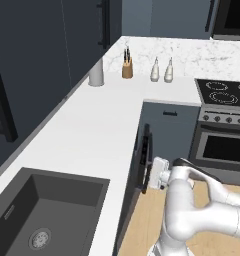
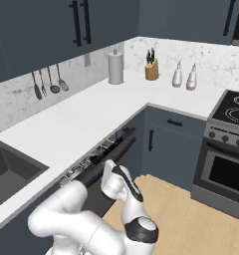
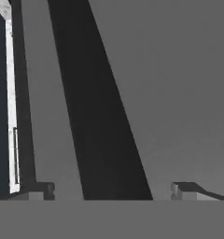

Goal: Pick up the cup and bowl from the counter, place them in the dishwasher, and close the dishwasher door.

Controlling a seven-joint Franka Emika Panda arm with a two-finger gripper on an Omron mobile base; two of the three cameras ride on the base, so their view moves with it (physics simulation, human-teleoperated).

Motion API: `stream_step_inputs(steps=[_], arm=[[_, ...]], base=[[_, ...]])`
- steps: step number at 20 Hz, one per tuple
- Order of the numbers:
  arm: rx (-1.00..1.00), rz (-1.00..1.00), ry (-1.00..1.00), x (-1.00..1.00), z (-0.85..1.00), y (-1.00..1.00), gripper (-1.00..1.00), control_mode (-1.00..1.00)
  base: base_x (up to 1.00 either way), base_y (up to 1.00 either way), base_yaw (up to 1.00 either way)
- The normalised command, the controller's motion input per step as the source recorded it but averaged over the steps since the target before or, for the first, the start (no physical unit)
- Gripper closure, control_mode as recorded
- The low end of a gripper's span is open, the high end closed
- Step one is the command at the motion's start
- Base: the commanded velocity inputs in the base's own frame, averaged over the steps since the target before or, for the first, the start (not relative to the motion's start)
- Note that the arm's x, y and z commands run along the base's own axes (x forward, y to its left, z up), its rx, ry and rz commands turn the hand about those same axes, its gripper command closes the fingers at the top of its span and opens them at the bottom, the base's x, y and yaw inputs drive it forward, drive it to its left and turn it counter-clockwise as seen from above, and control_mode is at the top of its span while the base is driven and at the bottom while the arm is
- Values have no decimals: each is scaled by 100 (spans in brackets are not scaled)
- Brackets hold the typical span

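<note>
- The step in hand looks like the last one, closing the dishwasher door (image 2: 109, 158): the counter (image 1: 87, 135) carries no cup or bowl that I can see, so I judge both are already put away, though neither shows in the rack.
- The dishwasher (image 2: 91, 162) sits under the counter's near run, between the sink (image 1: 37, 210) on the left and the corner cabinets. Its dark charcoal door stands nearly upright, with a narrow gap at the top where the white wire rack (image 2: 86, 159) peeks out in the right base view.
- The gripper (image 3: 109, 190) is pressed up close to the door's outer face. In the hand view its two fingertips (image 3: 39, 190) stand wide apart at the bottom edge with nothing between them, so the pincer is fully spread and empty.
- The hand view is mostly flat grey panel with a dark slanted band, which I take to be the door's handle or its shadow; I cannot tell which.
- In the left base view the white hand (image 1: 159, 173) sits just beside the door's edge, apparently touching it.
- The next move calls for a steady push left, toward the cabinet line, until the gap at the top is gone and the door lies flush with the neighbouring fronts.
- The risk: a push too near the edge could slip off the panel.
</note>
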Motion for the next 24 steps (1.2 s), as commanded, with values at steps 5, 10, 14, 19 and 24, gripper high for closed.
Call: stream_step_inputs(steps=[5,10,14,19,24], arm=[[9,27,-20,22,-43,53,-100,-100],[14,10,-15,15,-67,53,-100,-100],[24,0,-9,28,-68,61,-100,-100],[23,-2,-10,25,-57,75,-100,-100],[29,-7,-15,2,-65,69,-100,-100]], base=[[0,0,0],[0,0,0],[0,0,0],[0,0,0],[0,0,0]])
